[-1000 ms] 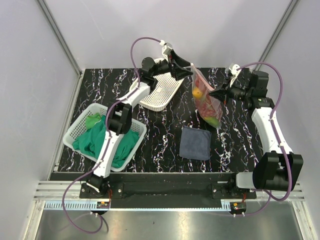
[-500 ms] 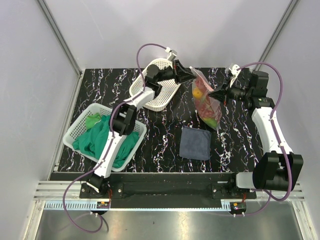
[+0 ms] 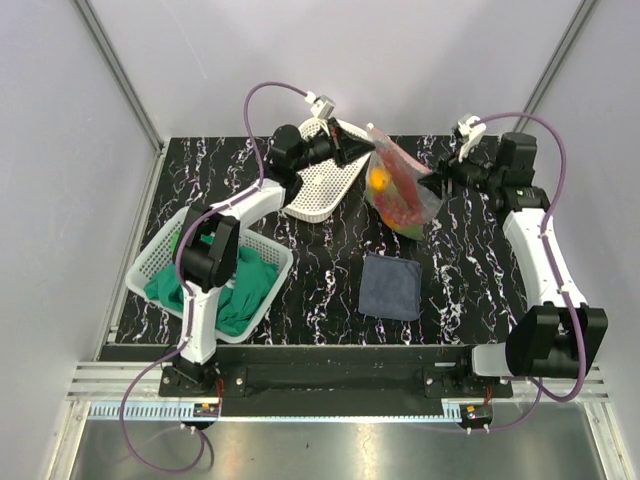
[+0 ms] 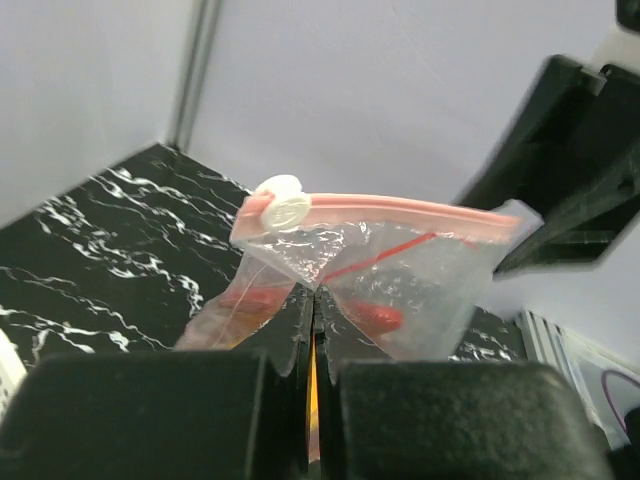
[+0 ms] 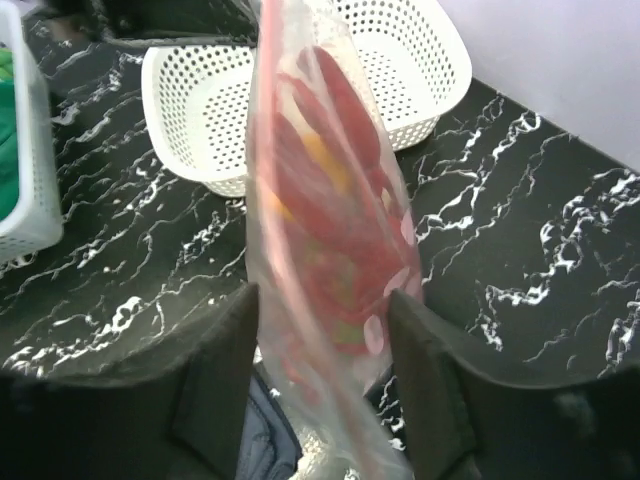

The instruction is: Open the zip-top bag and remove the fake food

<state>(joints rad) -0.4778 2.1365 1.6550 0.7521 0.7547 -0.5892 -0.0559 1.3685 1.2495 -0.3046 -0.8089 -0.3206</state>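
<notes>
L gripper [image 4: 314,300] closed, pinches clear plastic of zip-top bag [image 3: 402,195] just under pink zip strip [image 4: 400,208] | R gripper [image 5: 322,330] jaws apart, bag between its fingers | bag held up over far-mid table [image 3: 470,280], right of white basket [image 3: 318,190] | fake food [image 3: 379,179] inside bag, red + orange pcs
</notes>
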